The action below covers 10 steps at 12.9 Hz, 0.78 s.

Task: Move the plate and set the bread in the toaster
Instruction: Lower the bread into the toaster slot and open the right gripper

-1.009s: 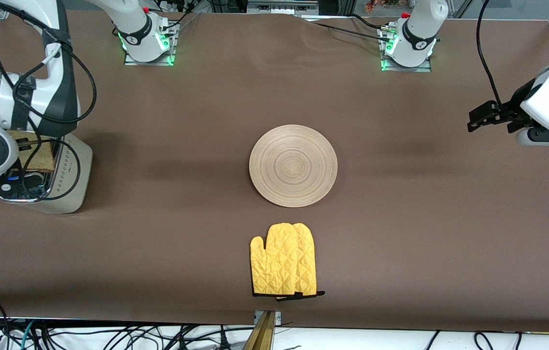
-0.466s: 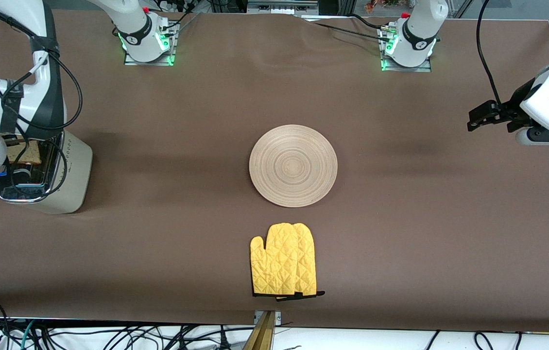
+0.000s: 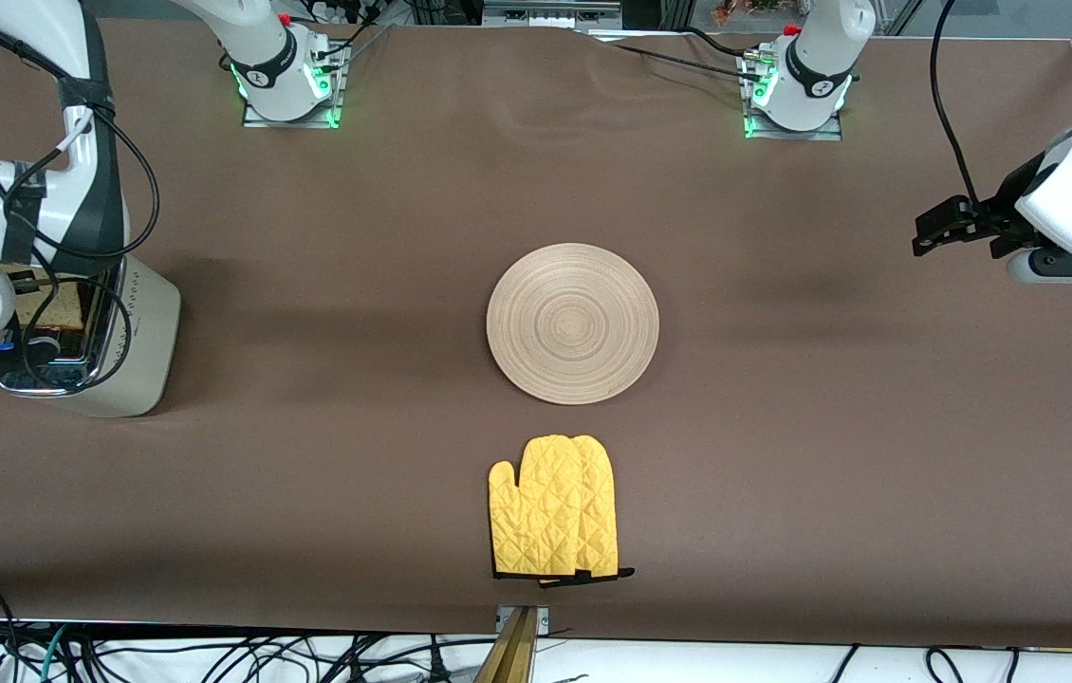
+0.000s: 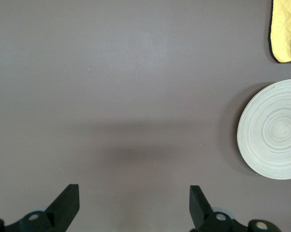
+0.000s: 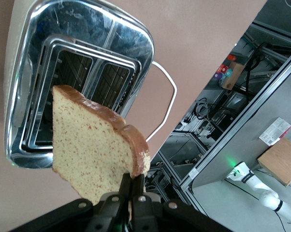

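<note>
My right gripper (image 5: 131, 191) hangs over the toaster (image 3: 133, 346) at the right arm's edge of the bench, fingers pinched on the bread (image 5: 94, 145), which I hold upright above the chrome top; both slots show no bread in them. Toward the middle of the bench the plate (image 3: 573, 323) lies flat and bare, with the yellow oven mitt (image 3: 555, 507) nearer the front edge. My left arm waits over bare cloth at its own edge, its gripper (image 4: 133, 203) spread wide and holding nothing.
</note>
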Each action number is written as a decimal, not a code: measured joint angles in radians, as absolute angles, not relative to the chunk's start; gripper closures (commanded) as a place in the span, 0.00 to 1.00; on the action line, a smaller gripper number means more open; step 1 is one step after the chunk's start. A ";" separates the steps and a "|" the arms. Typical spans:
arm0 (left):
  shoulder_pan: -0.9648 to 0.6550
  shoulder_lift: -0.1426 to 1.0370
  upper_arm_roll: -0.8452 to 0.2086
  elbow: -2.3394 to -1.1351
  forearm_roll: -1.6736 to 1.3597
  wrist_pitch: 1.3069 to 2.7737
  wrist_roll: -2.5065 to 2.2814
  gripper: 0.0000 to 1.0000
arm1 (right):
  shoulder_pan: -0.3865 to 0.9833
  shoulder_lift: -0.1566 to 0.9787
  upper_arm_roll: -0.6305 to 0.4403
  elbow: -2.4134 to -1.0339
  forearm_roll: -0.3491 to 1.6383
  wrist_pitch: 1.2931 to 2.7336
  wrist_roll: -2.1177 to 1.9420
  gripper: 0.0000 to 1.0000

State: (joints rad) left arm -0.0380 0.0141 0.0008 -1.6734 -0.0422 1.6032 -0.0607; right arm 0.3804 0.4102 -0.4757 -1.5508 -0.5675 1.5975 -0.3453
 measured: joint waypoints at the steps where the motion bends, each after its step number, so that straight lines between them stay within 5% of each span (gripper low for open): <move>1: -0.038 0.014 0.001 -1.673 -0.042 1.603 -0.061 0.00 | 0.378 0.413 -0.476 -1.557 -0.568 1.612 -0.344 1.00; 8: -0.038 0.014 0.001 -1.673 -0.042 1.603 -0.061 0.00 | 0.353 0.451 -0.473 -1.566 -0.567 1.692 -0.264 1.00; 10: -0.038 0.014 0.001 -1.673 -0.042 1.603 -0.061 0.00 | 0.353 0.457 -0.470 -1.566 -0.561 1.694 -0.242 0.67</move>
